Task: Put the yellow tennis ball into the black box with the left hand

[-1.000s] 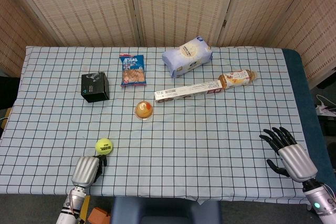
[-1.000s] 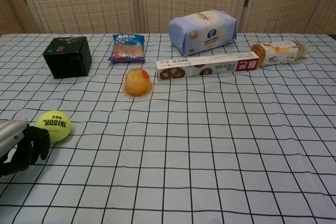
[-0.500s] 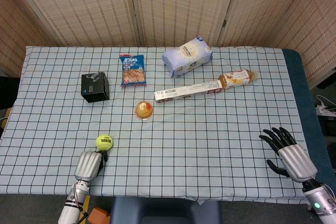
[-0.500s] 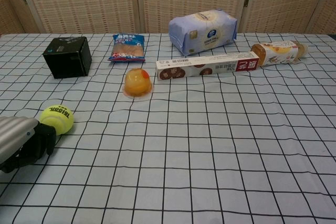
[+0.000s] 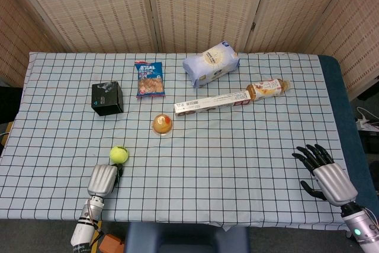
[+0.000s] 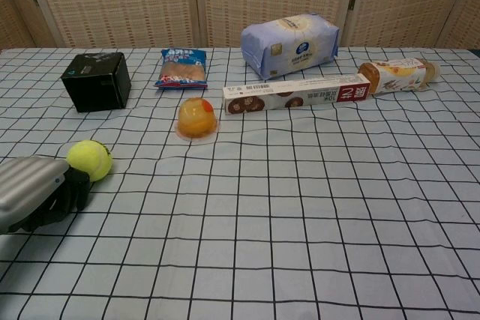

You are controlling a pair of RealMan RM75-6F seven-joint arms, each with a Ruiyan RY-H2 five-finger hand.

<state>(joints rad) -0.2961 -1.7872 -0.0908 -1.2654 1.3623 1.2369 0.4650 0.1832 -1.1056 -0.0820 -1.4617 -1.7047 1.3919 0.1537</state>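
Note:
The yellow tennis ball lies on the checked cloth near the front left. My left hand rests low on the table just in front of it, silver back up and dark fingers bent downward. The fingertips reach the ball's near side but do not wrap around it. The black box stands further back on the left, well beyond the ball. My right hand stays at the front right with fingers spread and nothing in it; only the head view shows it.
An orange jelly cup sits mid-table to the right of the ball. Behind it are a blue snack bag, a long biscuit carton, a pale blue pack and an orange bottle.
My left hand has slid forward across the table. The ball has rolled ahead of its fingers, away from the front edge and slightly to the right.

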